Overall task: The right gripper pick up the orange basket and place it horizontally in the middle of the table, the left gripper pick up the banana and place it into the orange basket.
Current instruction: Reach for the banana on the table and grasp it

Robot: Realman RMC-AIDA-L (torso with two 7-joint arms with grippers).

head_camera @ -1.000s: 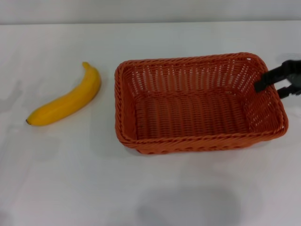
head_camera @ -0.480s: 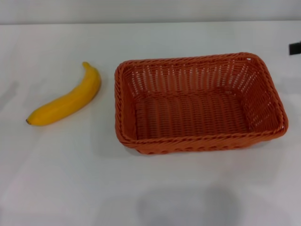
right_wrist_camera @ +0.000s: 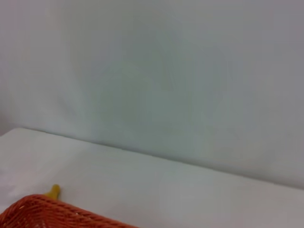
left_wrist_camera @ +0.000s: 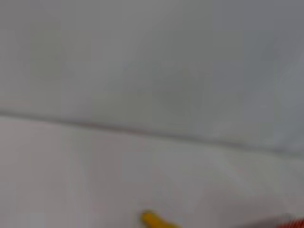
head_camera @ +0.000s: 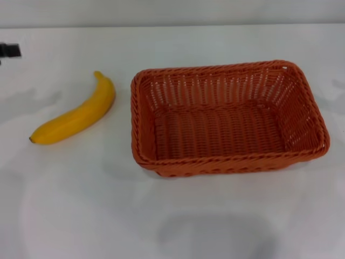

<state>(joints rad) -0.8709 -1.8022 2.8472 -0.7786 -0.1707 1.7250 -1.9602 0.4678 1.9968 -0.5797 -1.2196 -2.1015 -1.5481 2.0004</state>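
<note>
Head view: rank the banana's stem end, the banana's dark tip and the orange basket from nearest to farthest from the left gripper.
The left gripper just shows at the far left edge of the table.
1. Stem end of the banana, right of the gripper.
2. The banana's dark tip, toward the robot; close to the stem end's distance, so not certain.
3. Orange basket, farthest, right of centre.

The orange basket [head_camera: 229, 117] fills the right-centre of the bench [head_camera: 172, 216]; the banana [head_camera: 75, 116] lies just beside its left wall, with a narrow gap between them. Broad bare bench runs along the near edge and behind both. The left gripper [head_camera: 9, 50] shows at the far left edge.
</note>
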